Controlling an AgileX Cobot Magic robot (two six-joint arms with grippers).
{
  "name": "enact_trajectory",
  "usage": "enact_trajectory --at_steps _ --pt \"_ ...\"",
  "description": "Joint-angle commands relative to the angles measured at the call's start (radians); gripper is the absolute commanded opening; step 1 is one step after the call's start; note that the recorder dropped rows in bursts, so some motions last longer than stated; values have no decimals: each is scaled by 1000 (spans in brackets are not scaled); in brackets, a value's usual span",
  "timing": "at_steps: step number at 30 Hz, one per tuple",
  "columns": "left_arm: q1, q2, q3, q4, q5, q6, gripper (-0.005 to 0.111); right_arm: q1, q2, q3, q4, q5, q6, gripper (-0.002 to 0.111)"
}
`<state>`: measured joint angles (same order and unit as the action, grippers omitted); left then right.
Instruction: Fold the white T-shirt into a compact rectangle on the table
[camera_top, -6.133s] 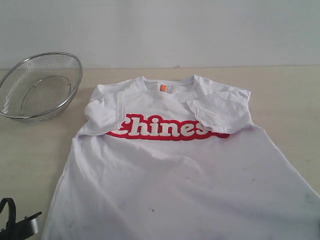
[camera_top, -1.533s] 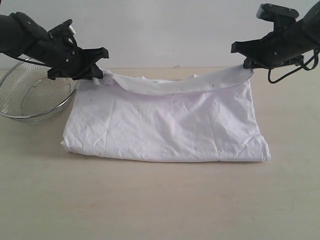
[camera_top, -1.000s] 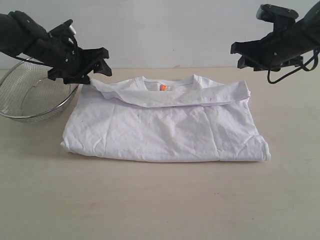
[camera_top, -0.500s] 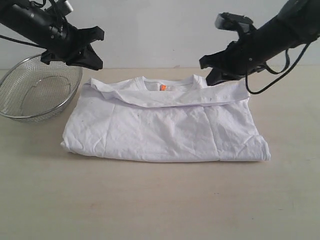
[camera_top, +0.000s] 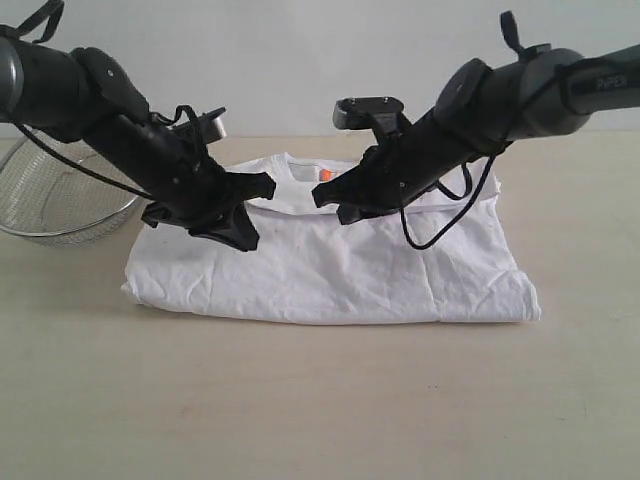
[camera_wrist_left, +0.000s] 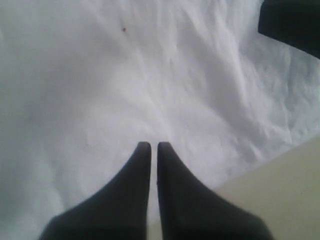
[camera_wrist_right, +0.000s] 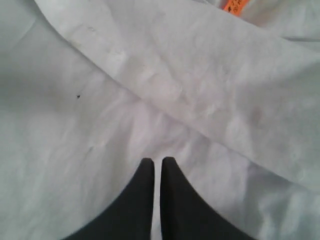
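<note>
The white T-shirt lies on the table folded bottom-up into a wide wrinkled band, its collar and orange neck tag showing at the far edge. My left gripper is shut with nothing in it, low over the shirt's left half; white cloth fills most of its view past the gripper. My right gripper is shut and empty too, over the shirt's middle just below the collar fold. The right wrist view shows the gripper, the folded hem and the tag.
A silver wire-mesh bowl stands at the back left, partly hidden by my left arm. My right arm and its cable reach in from the upper right. Bare tabletop lies in front of the shirt.
Both grippers let go of the shirt's far corners, shut, and swung inward over the shirt. The hem settled flat near the collar.
</note>
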<state>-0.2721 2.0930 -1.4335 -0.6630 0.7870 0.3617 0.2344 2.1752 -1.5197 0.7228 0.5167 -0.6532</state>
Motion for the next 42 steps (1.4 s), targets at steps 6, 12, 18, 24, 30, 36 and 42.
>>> enact_trajectory --at_steps 6,12,18,24,30,36,42 --pt "-8 -2 27 2 -40 0 4 35 86 -6 5 -200 -11 0" --pt "-8 -2 27 2 -50 0 4 35 147 -57 5 -298 7 0" --pt "-8 -2 27 2 -50 0 4 33 187 -180 5 -330 36 0" --pt "-8 -2 27 2 -46 2 4 -9 247 -404 5 -285 101 0" --pt "-8 -2 27 21 -38 2 4 -64 246 -506 -9 -121 129 0" --pt "-8 -2 27 51 -65 2 4 -67 241 -504 -275 252 229 0" --pt "-8 -2 27 72 -81 4 4 -74 241 -504 -573 302 369 0"
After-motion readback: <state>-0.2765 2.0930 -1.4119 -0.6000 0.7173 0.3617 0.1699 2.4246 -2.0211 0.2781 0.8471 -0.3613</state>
